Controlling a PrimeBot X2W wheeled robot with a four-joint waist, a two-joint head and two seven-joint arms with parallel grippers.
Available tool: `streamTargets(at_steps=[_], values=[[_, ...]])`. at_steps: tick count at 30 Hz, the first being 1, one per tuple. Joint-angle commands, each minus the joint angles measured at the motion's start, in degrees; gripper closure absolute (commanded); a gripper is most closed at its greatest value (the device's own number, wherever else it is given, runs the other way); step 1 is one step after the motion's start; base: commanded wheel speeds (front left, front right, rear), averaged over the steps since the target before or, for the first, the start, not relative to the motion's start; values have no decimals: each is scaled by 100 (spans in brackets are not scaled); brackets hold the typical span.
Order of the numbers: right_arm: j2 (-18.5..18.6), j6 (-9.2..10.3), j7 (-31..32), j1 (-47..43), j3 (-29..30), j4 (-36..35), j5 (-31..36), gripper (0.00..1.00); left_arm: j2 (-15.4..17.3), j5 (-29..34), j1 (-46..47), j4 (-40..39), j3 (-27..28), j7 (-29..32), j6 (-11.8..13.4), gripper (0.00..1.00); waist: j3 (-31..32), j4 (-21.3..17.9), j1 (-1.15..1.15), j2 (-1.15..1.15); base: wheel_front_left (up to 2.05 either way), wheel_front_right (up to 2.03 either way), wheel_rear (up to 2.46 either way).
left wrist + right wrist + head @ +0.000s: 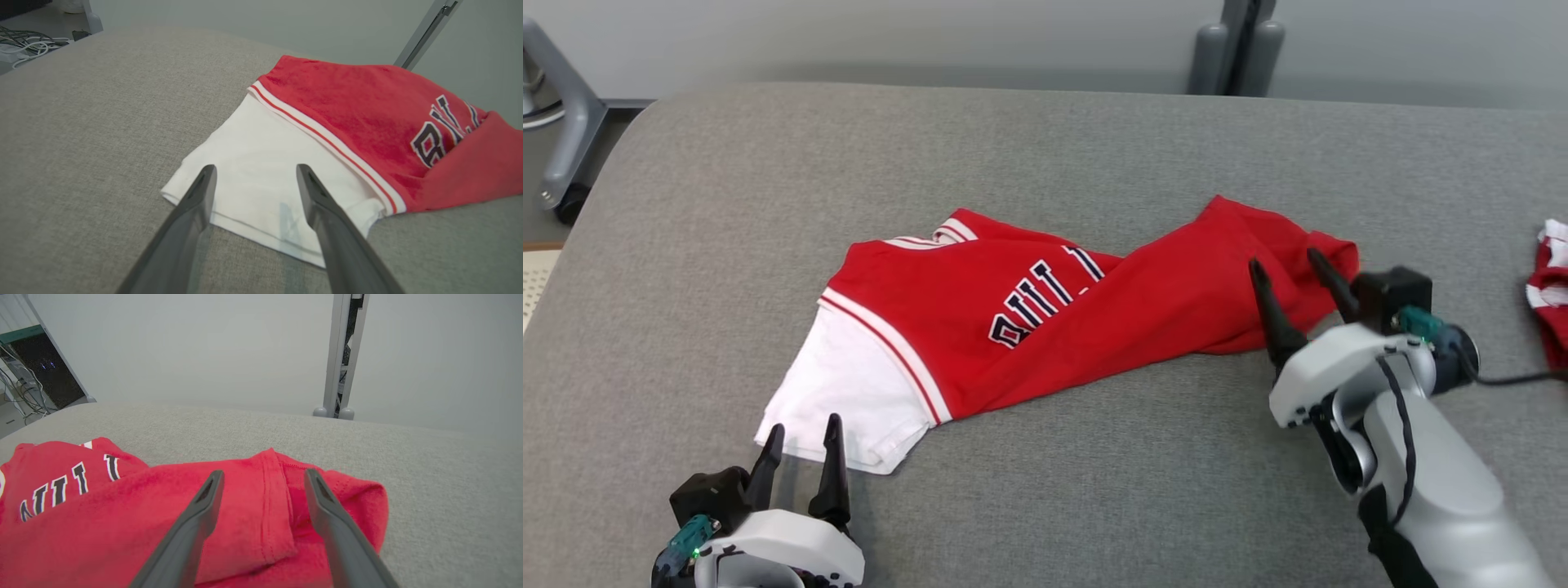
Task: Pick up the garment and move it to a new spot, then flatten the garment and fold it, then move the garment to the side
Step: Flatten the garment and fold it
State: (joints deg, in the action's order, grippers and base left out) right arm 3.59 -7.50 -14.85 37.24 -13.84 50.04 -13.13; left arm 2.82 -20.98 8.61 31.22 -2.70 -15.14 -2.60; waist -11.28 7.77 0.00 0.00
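The garment (1013, 318) is a red shirt with dark lettering and a white sleeve, lying crumpled across the middle of the grey table. My left gripper (801, 434) is open at the front left, its fingertips just short of the white sleeve (261, 171). Over the shirt's bunched red right end (261, 514) my right gripper (1284, 260) is open, with nothing between its fingers. The garment (367, 118) rests on the table, and neither gripper grips it.
A second red and white cloth (1552, 286) lies at the table's right edge. The grey padded table (1045, 147) has free room behind and in front of the shirt. A metal post (1237, 49) stands behind; a grey frame (564, 122) stands at far left.
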Motion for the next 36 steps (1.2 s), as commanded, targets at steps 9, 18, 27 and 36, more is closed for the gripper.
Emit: streamTargets(at_steps=[9,18,27,36], values=[[-24,1,-44,-1366,457,-1099,63,0,23,311,-157,-295,256,1,59,0,263,-390,0,0,0,0,0],[-56,1,-40,-2290,668,-1836,46,0,22,644,-604,-354,418,2,139,0,723,-528,0,0,0,0,0],[-49,2,-41,-2751,458,-2101,-258,0,21,829,-1027,-278,628,2,125,0,1038,-671,0,0,0,0,0],[-49,2,-40,-2522,275,-2203,-258,0,22,742,-691,-134,765,2,167,0,637,-621,0,0,0,0,0]])
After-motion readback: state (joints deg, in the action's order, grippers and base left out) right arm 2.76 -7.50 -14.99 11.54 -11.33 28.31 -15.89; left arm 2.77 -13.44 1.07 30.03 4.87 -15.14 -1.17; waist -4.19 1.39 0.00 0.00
